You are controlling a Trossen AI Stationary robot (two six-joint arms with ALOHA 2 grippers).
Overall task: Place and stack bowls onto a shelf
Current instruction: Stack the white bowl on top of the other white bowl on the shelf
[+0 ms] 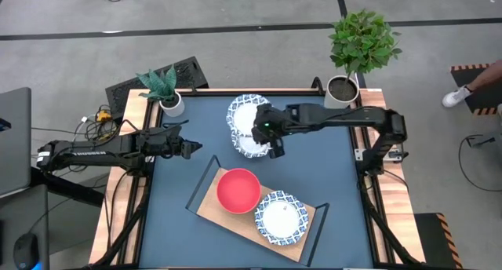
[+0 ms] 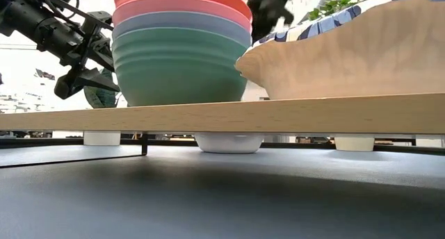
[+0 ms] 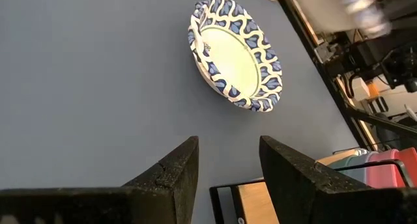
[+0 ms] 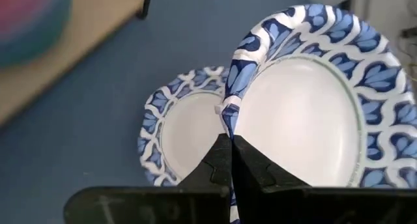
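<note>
Your right gripper (image 4: 229, 149) is pinched on the rim of a blue-patterned bowl (image 4: 313, 100), tilting it above a second patterned bowl (image 4: 186, 129) on the tabletop (image 1: 314, 164). Your left gripper (image 3: 225, 168) waits spread at the table's left. Behind the bowls, the shelf (image 1: 235, 223) carries the pink-red bowl (image 1: 238, 189) and another patterned one (image 1: 280, 217).

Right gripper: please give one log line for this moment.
right gripper: shut on patterned bowl rim | second patterned bowl: on table | left gripper: open, waiting

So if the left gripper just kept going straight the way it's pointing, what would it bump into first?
Probably the blue-patterned bowl on the dark blue tabletop. The left gripper is open and points across bare table toward it, with nothing between. Depth is unclear, so it might pass over it.
</note>
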